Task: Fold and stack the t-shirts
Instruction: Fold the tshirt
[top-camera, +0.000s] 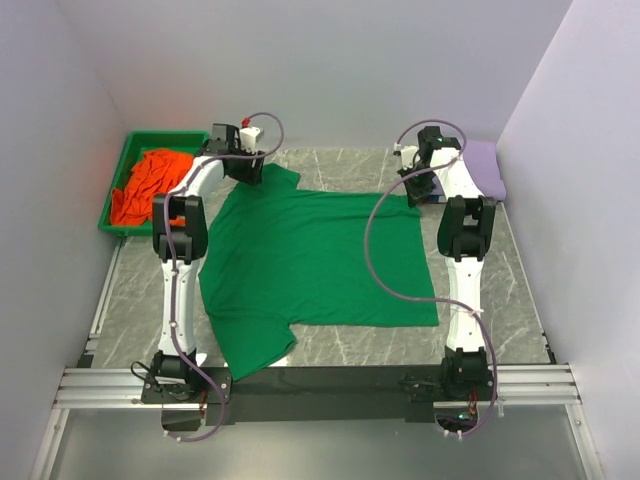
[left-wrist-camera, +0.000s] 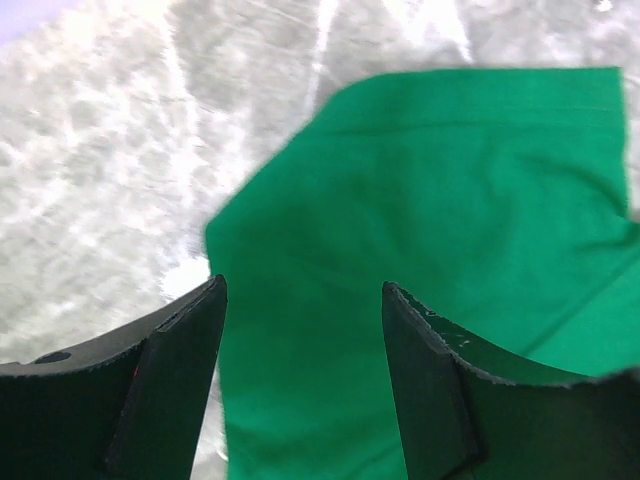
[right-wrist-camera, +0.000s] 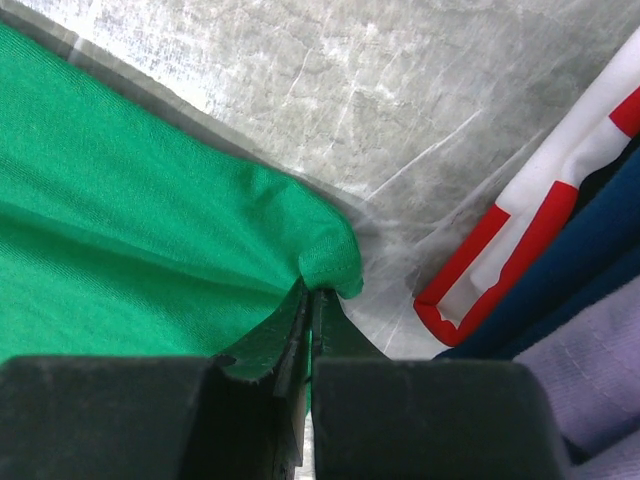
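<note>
**Right gripper (right-wrist-camera: 310, 295) nipped on green t-shirt (right-wrist-camera: 150, 200) corner, left gripper (left-wrist-camera: 302, 288) empty: crooked-fold risk**

Risk one, at the pinch. Only a small nub of hem corner sits between the right fingers. A fast lift or a hard pull across the table (top-camera: 340, 345) could probably strip it out.

Risk two. The left side grips nothing. If the right arm travels alone, the far edge would likely drag unevenly and the fold would come out skewed or bunched.

Risk three. The folded stack (right-wrist-camera: 560, 270) lies just beside the held corner, so a wide swing of the right arm could clip it.

Fingers:
- **Right:** pressed together and clamped on the far hem corner of the green t-shirt, with the cloth puckered at the tips.
- **Left:** wide apart, hanging over the far sleeve and holding nothing. I can't tell from the wrist view whether the tips touch the cloth.

Where things are:
- **Green t-shirt:** spread flat across mid-table and unfolded, with sleeves toward the left arm and hem toward the right.
- **Stack:** beyond the right gripper at the far right corner. The lavender t-shirt (top-camera: 487, 165) is on top, with a dark blue t-shirt (right-wrist-camera: 590, 250) and a white t-shirt with red edging (right-wrist-camera: 540, 195) showing at its side.
- **Orange t-shirt (top-camera: 150, 185):** heaped in the green tray (top-camera: 127, 150) at the far left corner, not yet folded.
</note>
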